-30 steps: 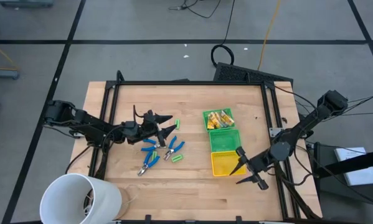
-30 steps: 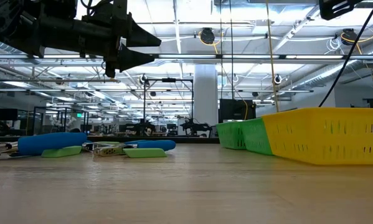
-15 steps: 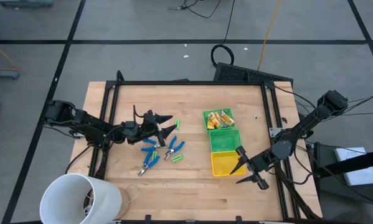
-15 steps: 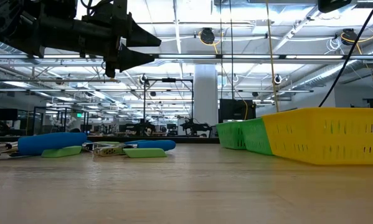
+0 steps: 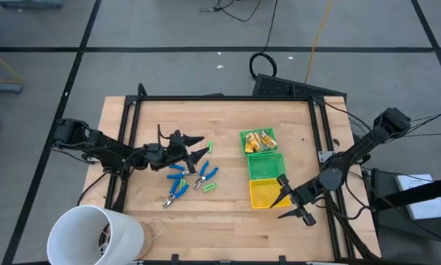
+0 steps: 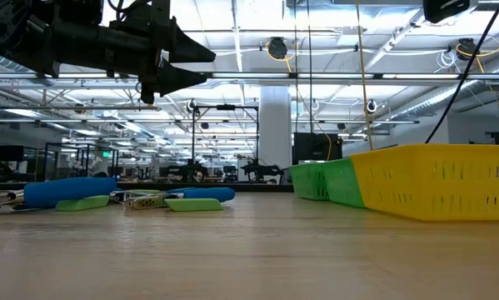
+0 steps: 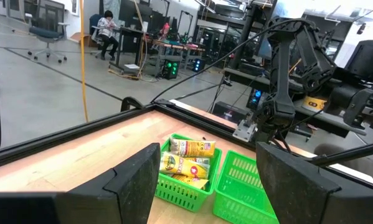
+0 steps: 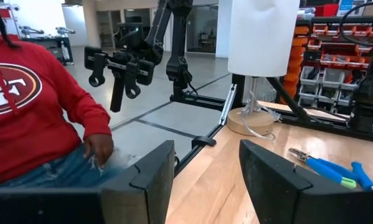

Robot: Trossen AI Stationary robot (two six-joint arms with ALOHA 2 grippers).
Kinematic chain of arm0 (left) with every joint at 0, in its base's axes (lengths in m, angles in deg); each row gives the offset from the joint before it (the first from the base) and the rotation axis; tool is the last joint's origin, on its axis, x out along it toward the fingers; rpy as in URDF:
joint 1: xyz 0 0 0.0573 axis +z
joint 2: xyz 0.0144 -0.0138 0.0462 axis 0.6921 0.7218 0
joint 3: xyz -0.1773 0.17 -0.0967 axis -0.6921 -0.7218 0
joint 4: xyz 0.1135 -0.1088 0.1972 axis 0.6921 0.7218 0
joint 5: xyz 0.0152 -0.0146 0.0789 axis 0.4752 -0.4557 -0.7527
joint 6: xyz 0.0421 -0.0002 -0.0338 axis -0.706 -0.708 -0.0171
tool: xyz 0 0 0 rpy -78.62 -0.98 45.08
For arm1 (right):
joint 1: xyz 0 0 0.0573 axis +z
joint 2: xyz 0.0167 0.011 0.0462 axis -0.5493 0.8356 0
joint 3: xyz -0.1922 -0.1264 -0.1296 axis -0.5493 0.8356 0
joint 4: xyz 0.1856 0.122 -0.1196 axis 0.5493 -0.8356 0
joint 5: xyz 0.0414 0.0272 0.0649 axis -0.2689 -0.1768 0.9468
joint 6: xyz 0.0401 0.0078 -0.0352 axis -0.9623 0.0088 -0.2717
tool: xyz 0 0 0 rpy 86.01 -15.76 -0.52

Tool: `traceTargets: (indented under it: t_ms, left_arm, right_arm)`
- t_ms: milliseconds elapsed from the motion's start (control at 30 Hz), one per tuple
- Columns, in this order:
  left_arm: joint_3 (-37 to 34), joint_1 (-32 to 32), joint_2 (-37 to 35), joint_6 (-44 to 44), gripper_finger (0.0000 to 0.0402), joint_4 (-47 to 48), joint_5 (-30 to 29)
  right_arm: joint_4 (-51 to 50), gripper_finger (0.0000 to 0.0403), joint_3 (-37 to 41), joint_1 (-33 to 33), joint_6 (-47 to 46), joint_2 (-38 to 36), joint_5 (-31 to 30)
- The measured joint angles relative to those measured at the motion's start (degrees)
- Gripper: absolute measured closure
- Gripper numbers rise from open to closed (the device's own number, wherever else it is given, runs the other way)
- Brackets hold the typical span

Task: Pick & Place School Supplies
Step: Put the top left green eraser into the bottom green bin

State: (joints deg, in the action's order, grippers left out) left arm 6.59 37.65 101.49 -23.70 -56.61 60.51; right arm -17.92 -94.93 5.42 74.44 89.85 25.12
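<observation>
Wooden table [image 5: 227,221] in a big open lab with concrete floor, and most of the school supplies are still loose on the left half — blue-handled pliers [image 5: 179,188] and short green pieces [image 5: 209,187] scattered there, while the yellow-tan wrapped blocks [image 5: 258,138] sit in the far green bin [image 5: 244,149], with a second green bin [image 5: 266,168] and a yellow bin [image 5: 265,194] lined up after it. Left gripper [image 5: 198,146] hangs above that loose pile, jaws apart and holding nothing, and the right gripper [image 5: 284,201] sits at the yellow bin's near right corner — also spread with nothing between the fingers. A lamp with a large white shade [image 5: 95,234] is at the near left corner, and the right wrist view catches a person in a red hoodie [image 8: 37,118] beside the table.
</observation>
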Motion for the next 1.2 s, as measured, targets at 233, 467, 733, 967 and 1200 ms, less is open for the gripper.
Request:
traceTargets:
  t_ms: [233,467,733,967,1200]
  left_arm:
    - [0.0,0.02,0.0,0.0,0.0133,0.0,0.02]
    - [0.0,0.0,0.0,0.0,0.0133,0.02,-0.01]
    - [0.0,0.02,0.0,0.0,0.0133,-0.01,0.02]
    - [0.0,0.0,0.0,0.0,0.0133,-0.01,0.02]
    - [0.0,0.0,0.0,0.0,0.0133,-0.01,0.0]
  right_arm:
    - [0.2,0.0232,0.0,-0.04,1.02,-1.09,-0.16]
    - [-0.39,0.0232,0.0,-0.04,1.84,-1.96,-0.23]
    - [-4.08,0.0232,0.0,-0.23,0.84,-1.96,-0.29]
    - [-14.95,0.0232,0.0,-1.87,-4.58,-1.96,-0.18]
    - [-20.88,0.0232,0.02,-5.68,-6.46,-7.69,-0.18]
